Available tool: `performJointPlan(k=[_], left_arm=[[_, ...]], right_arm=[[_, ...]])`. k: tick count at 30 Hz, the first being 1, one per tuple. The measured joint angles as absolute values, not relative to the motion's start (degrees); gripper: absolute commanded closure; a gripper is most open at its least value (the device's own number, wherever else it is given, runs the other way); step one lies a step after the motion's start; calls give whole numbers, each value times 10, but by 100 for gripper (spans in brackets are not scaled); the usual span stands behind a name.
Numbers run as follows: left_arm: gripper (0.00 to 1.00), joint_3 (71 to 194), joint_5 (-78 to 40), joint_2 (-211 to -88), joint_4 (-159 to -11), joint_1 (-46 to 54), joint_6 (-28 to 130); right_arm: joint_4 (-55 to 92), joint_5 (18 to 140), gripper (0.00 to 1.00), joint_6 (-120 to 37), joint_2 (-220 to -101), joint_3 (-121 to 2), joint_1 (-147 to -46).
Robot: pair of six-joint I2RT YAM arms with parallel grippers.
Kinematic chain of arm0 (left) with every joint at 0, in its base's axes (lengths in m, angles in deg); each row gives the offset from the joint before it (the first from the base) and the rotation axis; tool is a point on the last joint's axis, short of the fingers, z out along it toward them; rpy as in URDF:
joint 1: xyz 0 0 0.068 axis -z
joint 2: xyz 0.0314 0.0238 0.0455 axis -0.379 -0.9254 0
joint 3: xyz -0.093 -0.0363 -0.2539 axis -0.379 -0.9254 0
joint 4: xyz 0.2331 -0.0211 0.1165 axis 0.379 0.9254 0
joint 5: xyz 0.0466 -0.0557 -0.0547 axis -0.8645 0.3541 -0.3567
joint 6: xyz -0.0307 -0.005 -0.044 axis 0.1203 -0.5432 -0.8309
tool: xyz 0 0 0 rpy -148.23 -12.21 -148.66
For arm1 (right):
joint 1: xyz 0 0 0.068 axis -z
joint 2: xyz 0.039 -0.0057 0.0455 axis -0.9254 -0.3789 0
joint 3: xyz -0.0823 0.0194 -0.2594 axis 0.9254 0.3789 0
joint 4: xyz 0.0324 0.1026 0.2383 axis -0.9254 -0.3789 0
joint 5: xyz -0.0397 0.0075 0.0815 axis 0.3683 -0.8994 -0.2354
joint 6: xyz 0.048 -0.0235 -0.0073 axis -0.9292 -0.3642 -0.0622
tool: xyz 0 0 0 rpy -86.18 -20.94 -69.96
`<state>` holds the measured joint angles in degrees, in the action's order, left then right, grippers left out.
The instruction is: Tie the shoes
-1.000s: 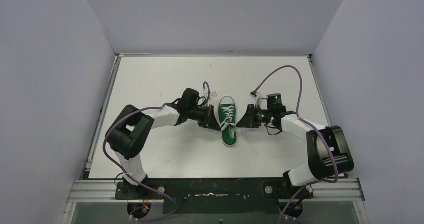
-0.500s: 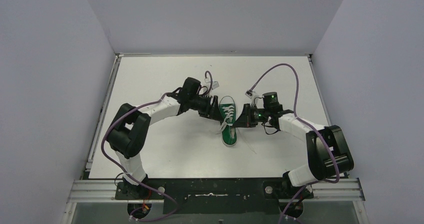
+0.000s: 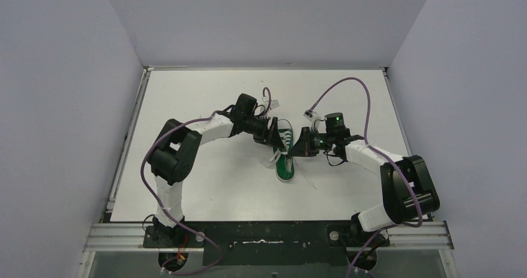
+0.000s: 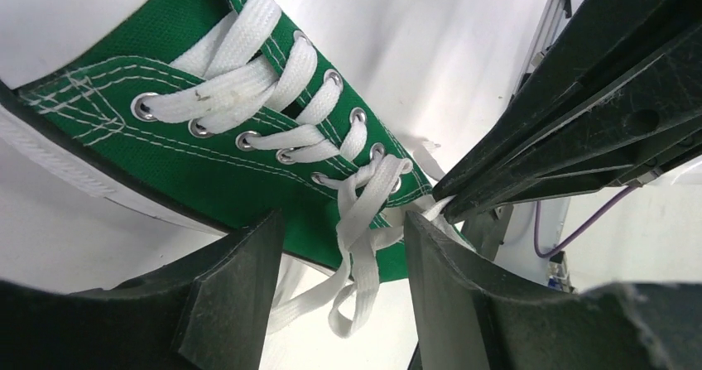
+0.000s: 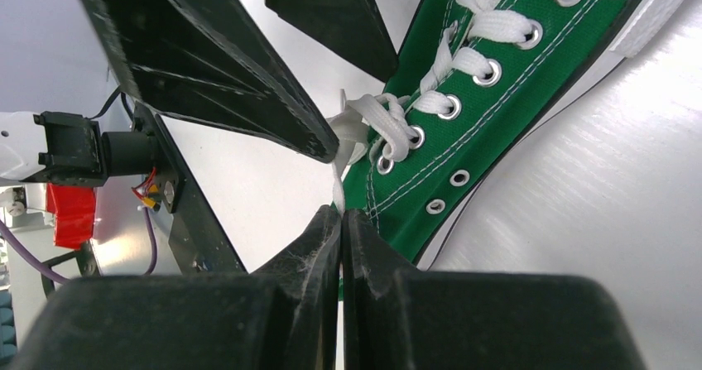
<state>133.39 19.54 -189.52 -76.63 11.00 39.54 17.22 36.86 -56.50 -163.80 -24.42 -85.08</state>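
While its white toe cap is pointing toward the far wall, the small green canvas sneaker [image 3: 285,166] with the white rubber sole is lying flat around the middle of the white table [image 3: 205,185], heel toward the arm bases. Its flat white laces [image 4: 248,97] are crossing through metal eyelets, and the loose ends are spilling from the top eyelets, some trailing over the shoe's left side.

Those ends are looking soft and limp, likely to sag or slide out of a weak pinch. The shoe itself is appearing light enough to skid or tip if a strand is pulled hard to one side, and the taut canvas is offering little to grip. On this evidence, the sensible hold is on the free strands close to the top eyelets, with the pulls balanced left against right.

Stationed at the shoe's right, the right gripper [image 5: 340,217] is pressing its black fingers together on one white strand just beside the top eyelets. Opposite, the left gripper [image 4: 339,229] is holding its fingers apart, straddling the dangling strands at the shoe's left flank without clamping any. Both grippers are crowding the upper lacing, tips near each other. Whether a knot is forming between them is not clear.
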Motion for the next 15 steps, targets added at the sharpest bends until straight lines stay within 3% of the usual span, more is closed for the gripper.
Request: performJointPlan(k=[5, 15], left_arm=[[61, 1334, 220, -1907, -799, 110, 377], [56, 1302, 245, -1907, -887, 107, 339]], right_arm=[[174, 384, 100, -569, -1642, -250, -851], [184, 410, 100, -581, -1663, -272, -866]])
